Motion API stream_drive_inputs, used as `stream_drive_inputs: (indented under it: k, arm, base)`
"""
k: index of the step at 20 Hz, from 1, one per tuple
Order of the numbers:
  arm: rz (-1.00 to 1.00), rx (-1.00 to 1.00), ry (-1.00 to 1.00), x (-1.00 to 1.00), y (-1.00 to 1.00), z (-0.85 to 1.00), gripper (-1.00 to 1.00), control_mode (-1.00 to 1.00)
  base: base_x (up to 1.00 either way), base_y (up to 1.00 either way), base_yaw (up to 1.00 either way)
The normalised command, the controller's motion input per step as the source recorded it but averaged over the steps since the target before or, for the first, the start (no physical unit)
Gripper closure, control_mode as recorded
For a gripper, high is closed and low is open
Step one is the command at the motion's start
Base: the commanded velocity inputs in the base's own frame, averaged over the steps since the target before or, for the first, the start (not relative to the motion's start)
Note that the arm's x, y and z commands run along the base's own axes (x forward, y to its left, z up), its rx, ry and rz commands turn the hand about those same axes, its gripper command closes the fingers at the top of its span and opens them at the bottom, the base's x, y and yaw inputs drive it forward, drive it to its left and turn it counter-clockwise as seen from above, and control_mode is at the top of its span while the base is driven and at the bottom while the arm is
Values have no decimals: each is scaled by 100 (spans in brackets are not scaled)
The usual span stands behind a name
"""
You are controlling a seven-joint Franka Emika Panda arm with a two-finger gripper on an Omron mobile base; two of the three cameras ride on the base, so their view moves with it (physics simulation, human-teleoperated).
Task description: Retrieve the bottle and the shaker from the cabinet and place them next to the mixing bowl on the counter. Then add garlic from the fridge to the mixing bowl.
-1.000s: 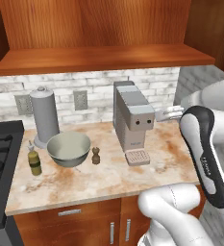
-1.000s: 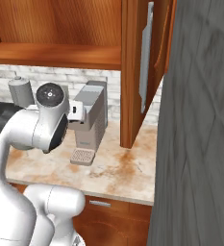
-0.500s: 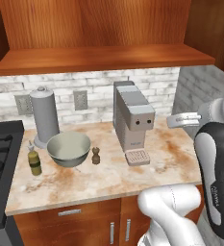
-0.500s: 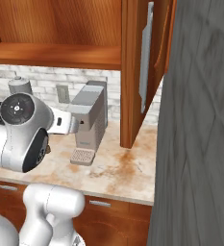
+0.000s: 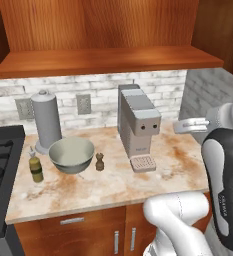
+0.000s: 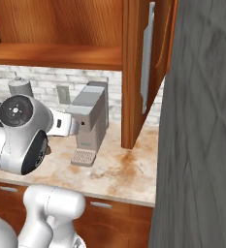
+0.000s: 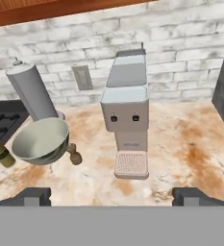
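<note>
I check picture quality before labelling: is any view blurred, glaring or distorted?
Left base view: even, soft light, sharp, faint shadow under the mixing bowl. Right base view: sharp, the arm blocks the left. Hand view: the coffee machine looks splayed by wide-angle perspective; no glare.

white brick backsplash [image 5: 103, 90], wooden cabinets [image 5: 103, 30]
</note>
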Motion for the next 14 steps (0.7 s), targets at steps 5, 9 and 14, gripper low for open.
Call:
stream_drive_inputs:
  k: [5, 9, 14]
  arm:
    - [0, 0, 0, 0, 0, 0, -100, 100]
    - [0, 0, 0, 0, 0, 0, -100, 100]
    - [0, 0, 0, 0, 0, 0, -100, 100]
  base:
    - [-91, 12, 0]
    - [-100, 52, 2]
    - [-43, 52, 30]
